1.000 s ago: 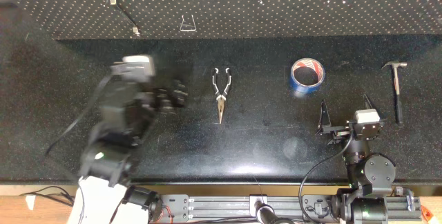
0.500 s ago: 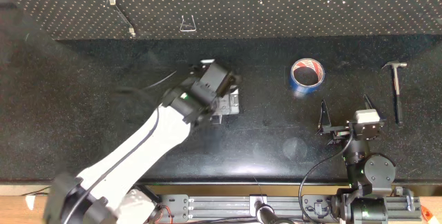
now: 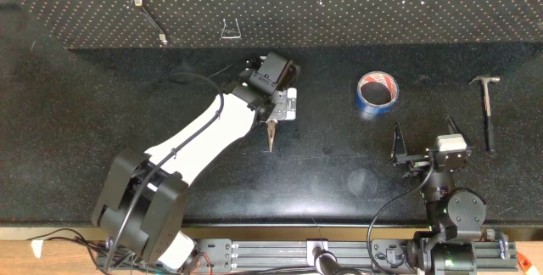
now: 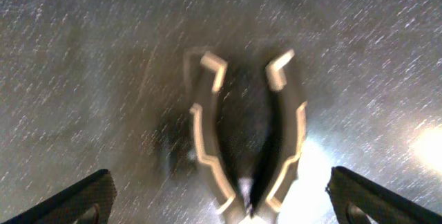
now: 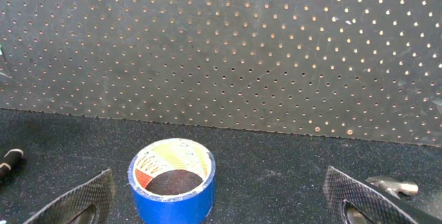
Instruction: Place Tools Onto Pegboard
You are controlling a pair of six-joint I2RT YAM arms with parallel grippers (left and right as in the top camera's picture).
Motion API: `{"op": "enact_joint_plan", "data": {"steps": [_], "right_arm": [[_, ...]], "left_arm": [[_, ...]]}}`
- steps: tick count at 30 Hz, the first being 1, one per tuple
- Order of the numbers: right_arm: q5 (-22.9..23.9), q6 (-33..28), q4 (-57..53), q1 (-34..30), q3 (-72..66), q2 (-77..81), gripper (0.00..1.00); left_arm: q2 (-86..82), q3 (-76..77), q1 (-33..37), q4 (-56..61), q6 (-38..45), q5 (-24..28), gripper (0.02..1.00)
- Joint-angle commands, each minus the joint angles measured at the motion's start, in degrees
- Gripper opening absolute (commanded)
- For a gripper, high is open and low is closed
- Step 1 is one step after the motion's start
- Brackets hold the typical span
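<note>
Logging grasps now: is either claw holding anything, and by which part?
Nothing is held. The left claw hangs open over the pliers, above their handles, and the right claw is open and empty.

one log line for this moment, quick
left gripper open over pliers | right gripper open, facing tape roll | hammer lying on table

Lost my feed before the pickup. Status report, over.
Left hand open above pliers, not gripping. Right hand open, idle, facing tape roll. Pliers flat on table. Nothing in the way.
</note>
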Motion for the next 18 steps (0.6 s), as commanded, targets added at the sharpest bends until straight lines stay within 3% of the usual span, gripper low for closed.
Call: {"op": "enact_joint_plan", "data": {"steps": [1,5,18], "right_arm": [[-0.72,-0.61,-0.35,0.28,-0.15,-0.42,0.98],[-0.72,-0.63,-0.35,0.28,-0.15,-0.42,0.98],[-0.72,-0.63,-0.35,0.28,-0.15,-0.42,0.98]], "left_arm": [[1.95,1.16,0.22,1.77,0.72,0.76,0.996],[4.33,1.16,0.68,3.28,0.31,3.54,0.993],[6.78,1.16,1.25,5.86,-2.56,3.82,0.996]]}}
